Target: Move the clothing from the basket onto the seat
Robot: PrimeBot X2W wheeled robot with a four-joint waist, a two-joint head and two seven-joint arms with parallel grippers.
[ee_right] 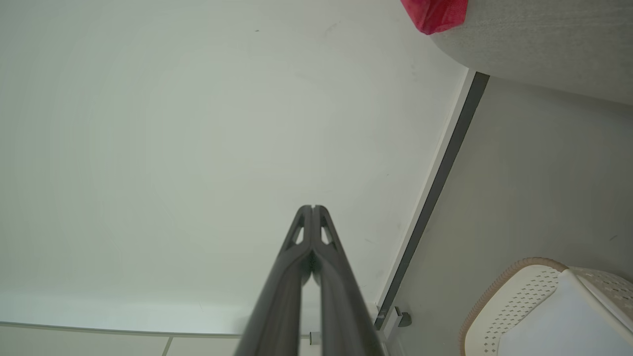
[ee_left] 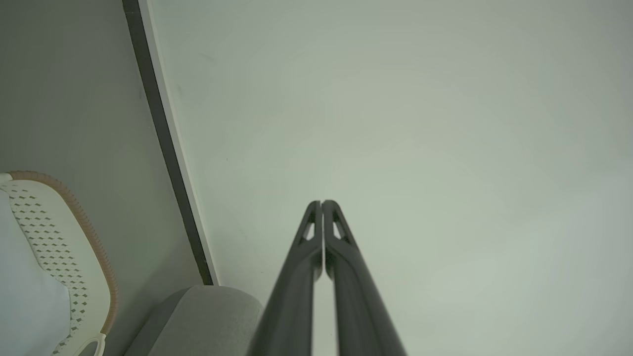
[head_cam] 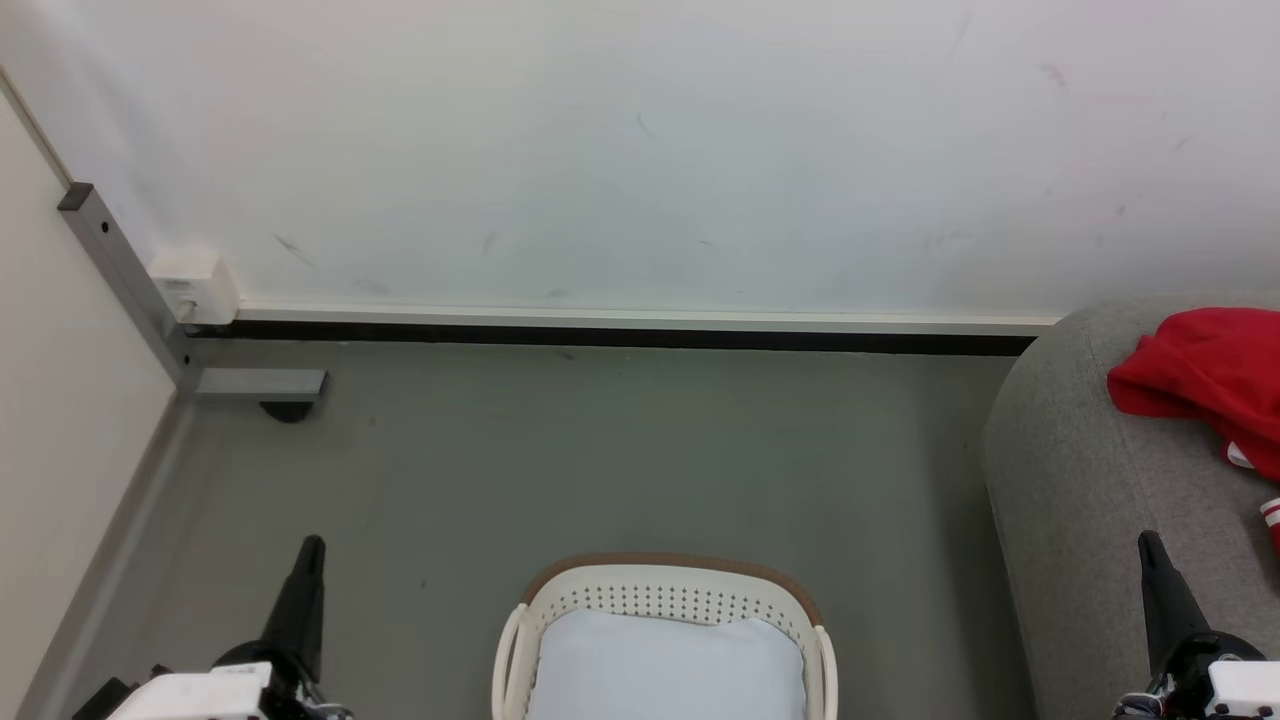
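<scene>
Red clothing [head_cam: 1205,378] lies bunched on the grey seat [head_cam: 1090,500] at the right edge of the head view; a red corner of the clothing [ee_right: 435,15] also shows on the seat [ee_right: 544,44] in the right wrist view. The white basket [head_cam: 665,600] with its brown rim stands on the floor at bottom centre, showing just its pale lining. My left gripper [head_cam: 312,548] is shut and empty at lower left, left of the basket. My right gripper [head_cam: 1150,545] is shut and empty over the seat's front. Both gripper tips [ee_left: 322,202] [ee_right: 312,207] point at the wall.
A white wall with a dark baseboard [head_cam: 620,338] runs behind the grey floor [head_cam: 600,460]. A grey metal post with a foot [head_cam: 255,383] and a white box [head_cam: 195,285] stand in the left corner. The basket rim [ee_left: 94,237] and the seat's end [ee_left: 207,316] appear in the left wrist view.
</scene>
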